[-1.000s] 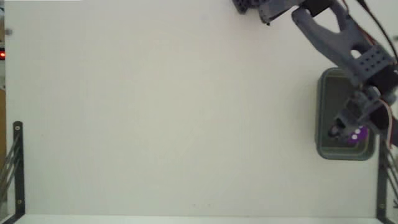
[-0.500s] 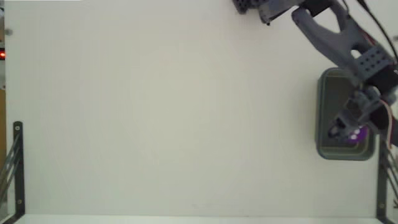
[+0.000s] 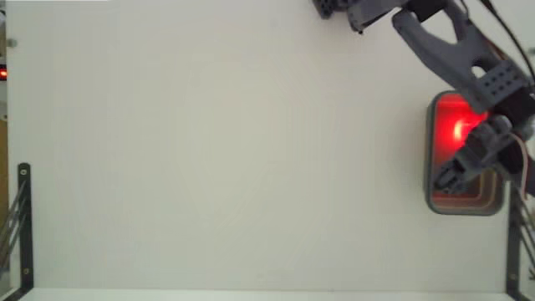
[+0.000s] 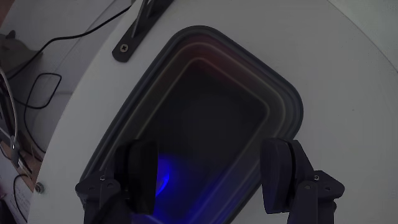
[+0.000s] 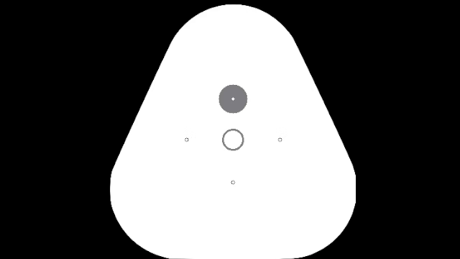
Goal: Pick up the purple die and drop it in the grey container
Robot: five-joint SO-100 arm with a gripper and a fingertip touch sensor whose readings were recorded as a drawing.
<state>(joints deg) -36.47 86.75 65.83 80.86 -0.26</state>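
The grey container stands at the right edge of the table in the fixed view, and its hollow glows bright red. My gripper hangs over its lower half. In the wrist view the gripper is open above the container, with the left finger and right finger wide apart and nothing between them. A blue glow lies on the container floor beside the left finger. The purple die does not show clearly in either view.
Black metal brackets stand at the table's left and right edges, the right one close below the container. The wrist view shows a bracket and cables beyond the table edge.
The purple die lay visible in the container's lower end under the gripper. Now the hollow glows red and the die no longer shows. The arm has hardly moved.
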